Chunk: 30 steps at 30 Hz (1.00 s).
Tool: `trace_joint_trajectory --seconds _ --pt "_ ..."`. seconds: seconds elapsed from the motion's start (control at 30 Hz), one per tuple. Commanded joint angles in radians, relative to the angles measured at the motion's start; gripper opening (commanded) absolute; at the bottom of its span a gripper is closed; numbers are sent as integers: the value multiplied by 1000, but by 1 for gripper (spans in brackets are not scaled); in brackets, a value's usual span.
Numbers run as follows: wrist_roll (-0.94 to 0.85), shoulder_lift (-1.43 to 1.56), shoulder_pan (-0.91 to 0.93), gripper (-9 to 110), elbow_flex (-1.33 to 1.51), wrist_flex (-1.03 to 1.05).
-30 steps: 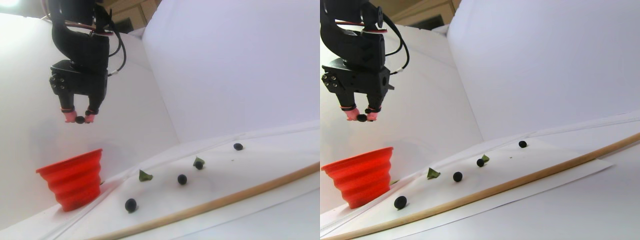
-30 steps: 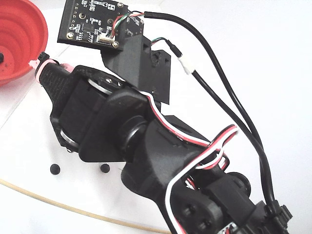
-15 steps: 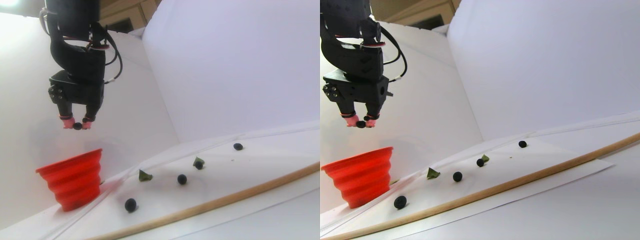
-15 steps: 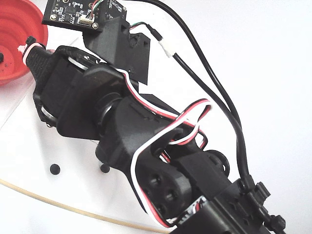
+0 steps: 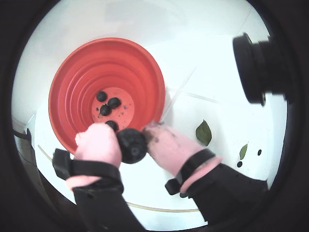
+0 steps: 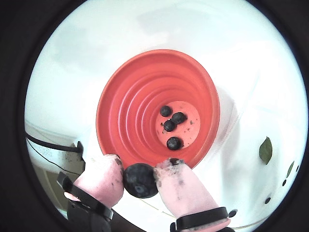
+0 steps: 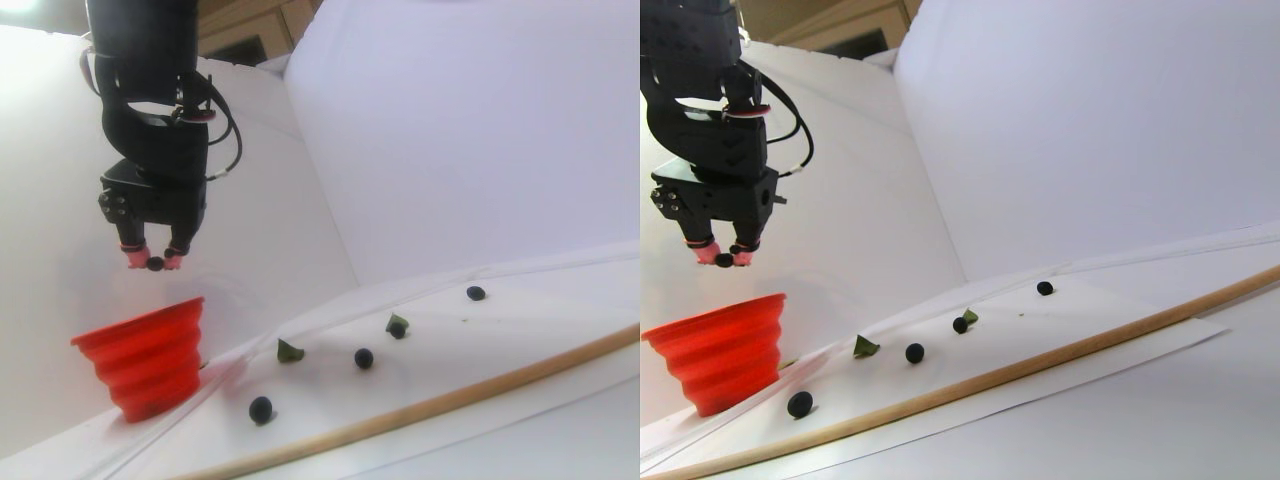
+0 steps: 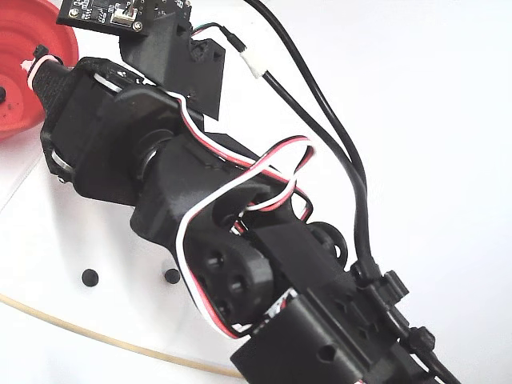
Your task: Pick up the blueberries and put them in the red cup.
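Black two-finger gripper (image 6: pixel 140 180) with pink padded tips pinched one small round dark blueberry (image 6: pixel 139 180) above the near rim of the ribbed red-orange collapsible cup (image 6: pixel 135 106), apparently carried there for dropping beside four berries (image 6: pixel 172 124) already on that cup's floor.

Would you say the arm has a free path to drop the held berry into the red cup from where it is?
Probably yes: the tool holds the berry above the red cup, near its rim, with nothing between them; the cup is open, holding four berries.
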Motion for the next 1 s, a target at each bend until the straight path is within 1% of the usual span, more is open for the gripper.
trace_joint_trajectory --seconds 0.0,0.2,0.33,0.97 --pt "25 34 -75 13 -124 -44" --pt "48 26 -74 20 -115 -100" --pt "54 28 -67 22 -101 -118" --pt "-21 207 34 20 141 -150"
